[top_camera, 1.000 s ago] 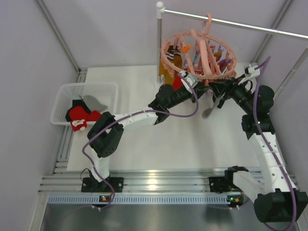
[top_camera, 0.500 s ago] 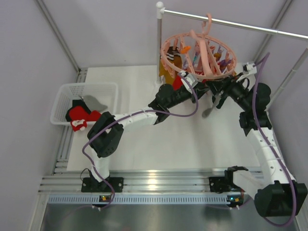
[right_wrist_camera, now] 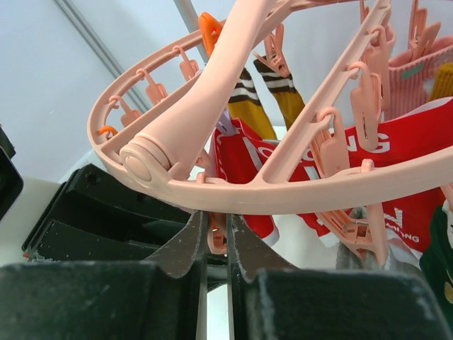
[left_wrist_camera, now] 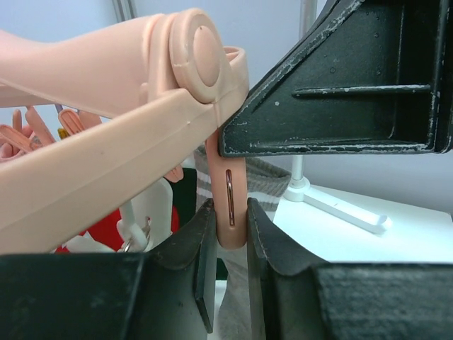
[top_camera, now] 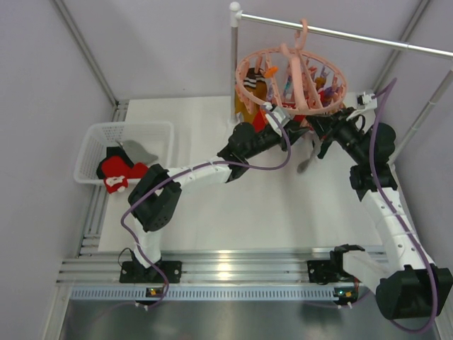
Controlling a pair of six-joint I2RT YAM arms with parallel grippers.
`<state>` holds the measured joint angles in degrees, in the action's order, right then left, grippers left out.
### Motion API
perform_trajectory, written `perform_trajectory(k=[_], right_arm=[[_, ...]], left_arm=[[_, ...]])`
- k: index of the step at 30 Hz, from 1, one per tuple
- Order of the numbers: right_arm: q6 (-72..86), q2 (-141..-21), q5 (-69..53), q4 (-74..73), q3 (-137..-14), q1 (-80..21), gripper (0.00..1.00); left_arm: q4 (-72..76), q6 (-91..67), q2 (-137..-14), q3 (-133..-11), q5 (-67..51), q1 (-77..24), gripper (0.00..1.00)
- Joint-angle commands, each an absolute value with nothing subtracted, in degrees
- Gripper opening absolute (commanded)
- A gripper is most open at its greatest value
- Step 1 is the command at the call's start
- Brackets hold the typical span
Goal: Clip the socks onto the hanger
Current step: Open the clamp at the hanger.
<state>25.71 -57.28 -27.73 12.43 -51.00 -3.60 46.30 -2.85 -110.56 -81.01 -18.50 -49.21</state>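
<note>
Left arm (top_camera: 198,173) and right arm (top_camera: 386,205) both reach from the near edge across the white table (top_camera: 283,212) to the underside of the hanger.

White mesh basket (top_camera: 95,138) sits at the table's left side, well apart from both grippers. In it: red socks (top_camera: 117,170) and a grey sock (top_camera: 138,151), unclipped.

Left gripper (left_wrist_camera: 230,227): jaws pinched on a pink clip (left_wrist_camera: 230,202) that hangs just under a hub of the hanger. Both pads touch it. The right gripper's black body sits just above and right of that clip, touching or nearly so; cannot tell which.

Right gripper (right_wrist_camera: 216,241): jaws nearly together with a pink clip tab (right_wrist_camera: 214,237) squeezed between them, directly below the ring. Cannot tell whether it is the same clip the left one holds.

A hanging grey sock (top_camera: 309,159) dangles below the ring between the two grippers.

Hanger (top_camera: 248,78): salmon-pink spoked ring, tilted, hooked on the grey rail (top_camera: 368,37) at the far side beside the pole (top_camera: 234,64).

Already on its clips: a red sock with white lettering (right_wrist_camera: 340,159), mustard-and-maroon striped socks (right_wrist_camera: 244,106), and a dark green sock (right_wrist_camera: 440,262) at the right edge of the right wrist view.
</note>
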Motion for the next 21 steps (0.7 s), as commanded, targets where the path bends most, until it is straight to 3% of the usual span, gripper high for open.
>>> perform_trajectory(k=[1,7,13,16,19,21], right_arm=[[25.58,-57.04,-25.4,15.56,-51.94,-4.04,0.02],[25.23,-56.95,-24.87,15.21,-52.03,-4.04,0.0],[24.61,-57.39,-24.61,14.94,-52.29,-3.96,0.0],[24.35,-57.57,-24.61,14.68,-52.65,-3.87,0.0],[23.82,-57.66,-24.78,14.24,-52.82,-3.87,0.0],[23.64,-57.92,-24.79,13.63,-53.08,-3.96,0.0]], left_arm=[[47.9,-2.9,-109.86,-82.62,-21.0,-49.66,0.12],[46.41,-2.99,-107.06,-79.98,-21.0,-49.66,0.41],[32.99,-5.18,-96.17,-74.45,-22.06,-48.78,0.54],[19.81,-7.9,-88.88,-72.86,-23.2,-45.71,0.6],[6.04,-11.15,-82.89,-72.95,-28.28,-38.25,0.71],[0.29,-12.91,-80.34,-74.44,-32.59,-30.0,0.73]])
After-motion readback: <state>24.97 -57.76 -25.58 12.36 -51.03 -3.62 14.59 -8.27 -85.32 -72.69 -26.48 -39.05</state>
